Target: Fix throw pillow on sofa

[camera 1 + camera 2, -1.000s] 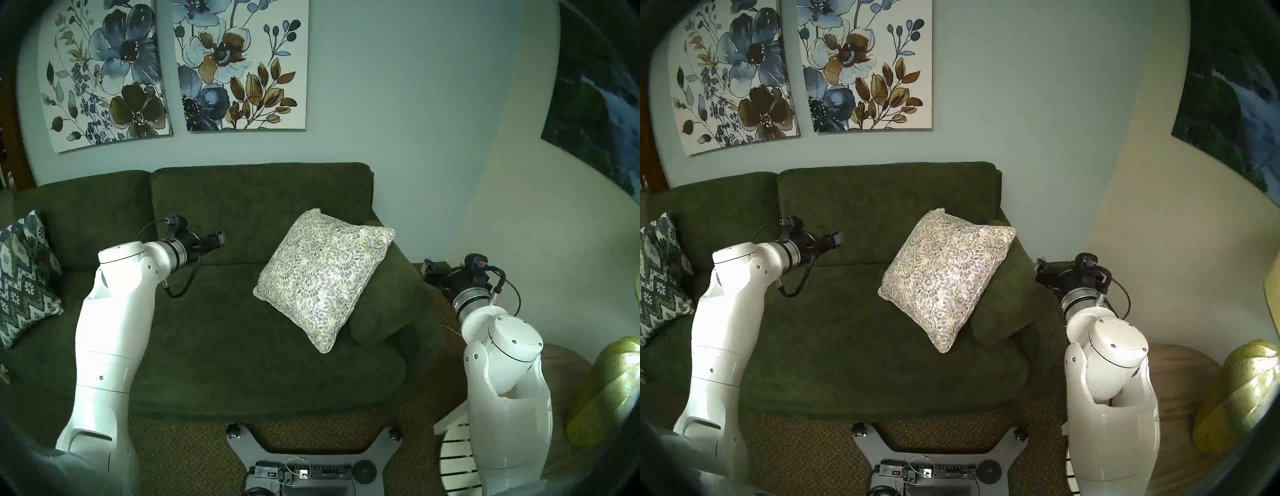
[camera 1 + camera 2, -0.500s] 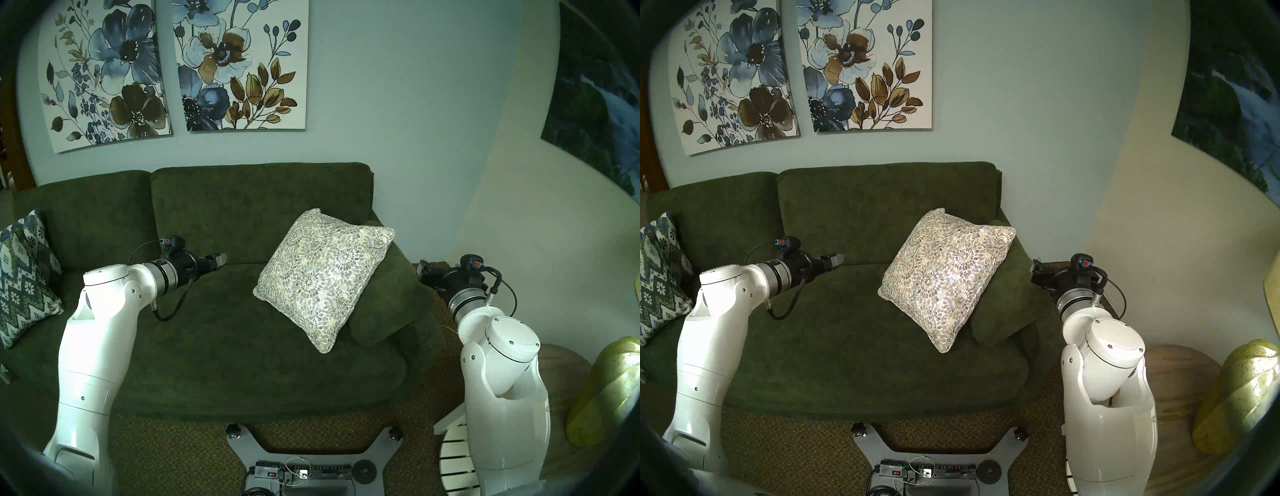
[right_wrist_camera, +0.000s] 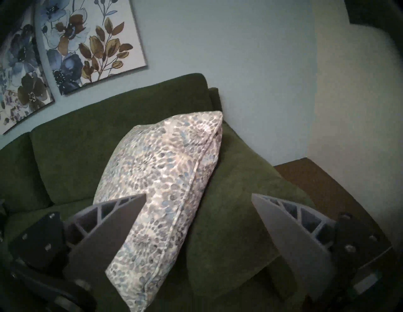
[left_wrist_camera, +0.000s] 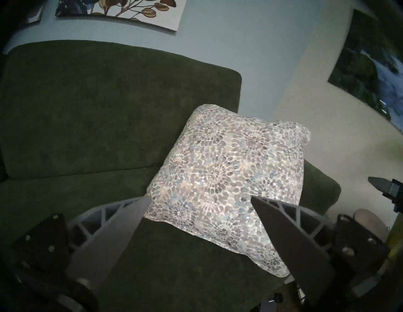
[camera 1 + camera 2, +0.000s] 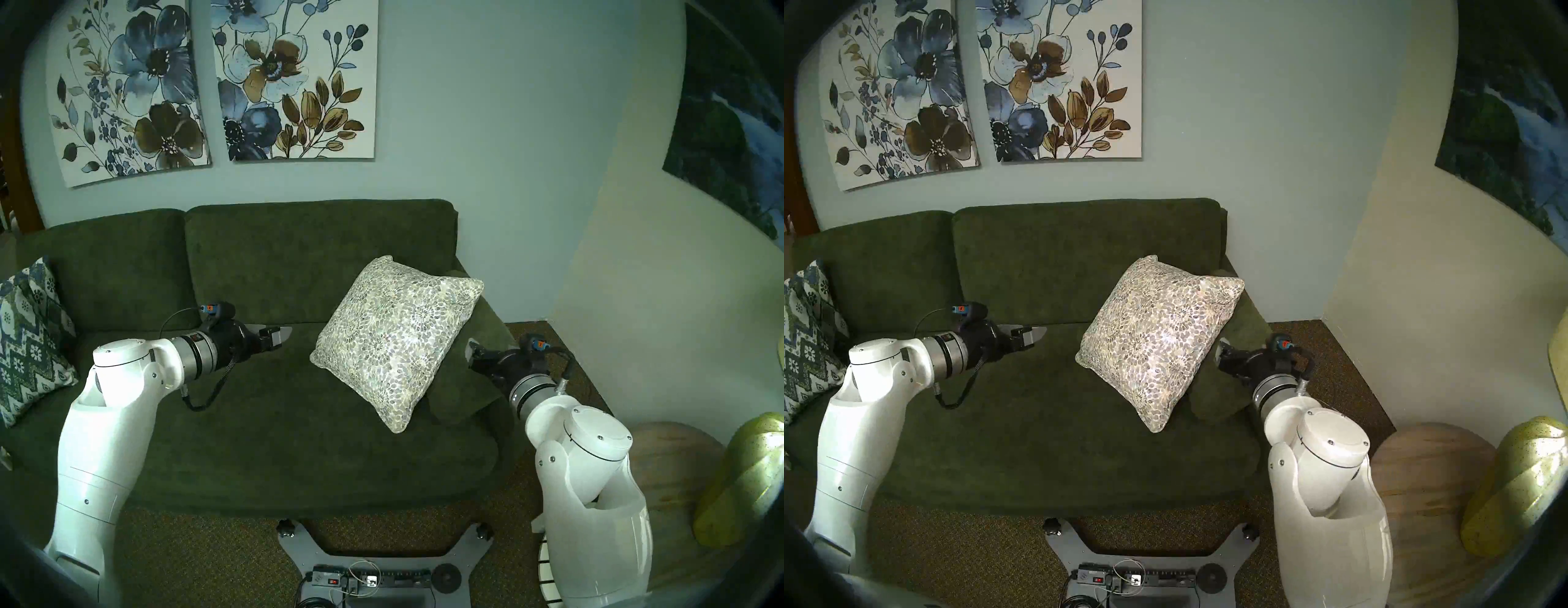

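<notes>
The cream-and-grey mosaic throw pillow (image 5: 394, 339) lies tilted on the right end of the dark green sofa (image 5: 254, 424). It leans on the sofa's right arm (image 5: 479, 378), turned corner-down like a diamond. It also shows in the left wrist view (image 4: 229, 180) and the right wrist view (image 3: 161, 180). My left gripper (image 5: 283, 333) is open and empty above the seat, just left of the pillow's left corner. My right gripper (image 5: 471, 350) is open and empty over the sofa arm, just right of the pillow's right edge. Neither gripper touches the pillow.
A blue-green zigzag pillow (image 5: 29, 339) stands at the sofa's left end. A round wooden side table (image 5: 674, 458) and a yellow-green object (image 5: 746, 479) stand right of the sofa. My base with a power strip (image 5: 369, 577) is on the carpet in front.
My left gripper has dropped lower and moved right toward the pillow. My right arm has swung left from beyond the sofa arm to over it. The pillow has not moved.
</notes>
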You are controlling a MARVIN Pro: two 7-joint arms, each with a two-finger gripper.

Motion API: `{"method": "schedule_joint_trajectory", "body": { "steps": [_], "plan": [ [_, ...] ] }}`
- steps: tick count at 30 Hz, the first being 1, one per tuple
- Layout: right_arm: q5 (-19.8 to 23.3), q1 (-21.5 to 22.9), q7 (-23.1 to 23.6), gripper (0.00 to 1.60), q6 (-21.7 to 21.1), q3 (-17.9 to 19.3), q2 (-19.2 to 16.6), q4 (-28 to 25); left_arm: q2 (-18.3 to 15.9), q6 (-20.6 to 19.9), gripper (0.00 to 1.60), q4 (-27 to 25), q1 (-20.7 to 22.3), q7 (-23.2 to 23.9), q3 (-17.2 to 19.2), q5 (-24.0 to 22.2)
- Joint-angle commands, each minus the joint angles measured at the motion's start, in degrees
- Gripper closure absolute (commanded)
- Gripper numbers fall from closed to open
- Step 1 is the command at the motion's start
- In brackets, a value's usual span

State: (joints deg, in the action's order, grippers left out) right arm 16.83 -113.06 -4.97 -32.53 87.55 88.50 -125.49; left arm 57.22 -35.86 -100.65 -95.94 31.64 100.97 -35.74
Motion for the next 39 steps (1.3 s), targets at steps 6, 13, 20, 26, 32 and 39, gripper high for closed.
{"method": "schedule_joint_trajectory", "body": {
  "steps": [6, 13, 20, 26, 32, 39],
  "plan": [
    [1.5, -3.6, 1.6, 0.0, -1.7, -2.4, 0.1, -0.8, -6.3, 8.8, 0.0, -0.5, -2.9, 11.2, -1.4, 2.2],
    [2.0, -4.1, 1.9, 0.0, -2.4, -2.1, -0.2, -1.1, -9.9, 14.8, 0.0, 1.3, -3.8, 16.6, -1.3, 5.3],
    [2.7, -4.1, 2.5, 0.0, -3.2, -1.7, -0.5, -1.2, -13.4, 22.5, 0.0, 5.8, -3.7, 23.4, -1.0, 9.0],
    [3.3, -3.7, 3.1, 0.0, -3.9, -2.0, -0.7, -0.7, -14.7, 28.0, 0.0, 8.5, -3.2, 28.3, -1.1, 10.7],
    [4.1, -2.4, 4.1, 0.0, -4.8, -3.0, -0.8, 0.6, -15.6, 33.3, 0.0, 11.0, -2.0, 33.4, -1.6, 12.3],
    [4.4, -0.4, 4.7, 0.0, -6.3, -4.5, -1.3, 4.2, -15.7, 40.7, 0.0, 14.4, 0.2, 39.6, -2.3, 13.5]
  ]
}}
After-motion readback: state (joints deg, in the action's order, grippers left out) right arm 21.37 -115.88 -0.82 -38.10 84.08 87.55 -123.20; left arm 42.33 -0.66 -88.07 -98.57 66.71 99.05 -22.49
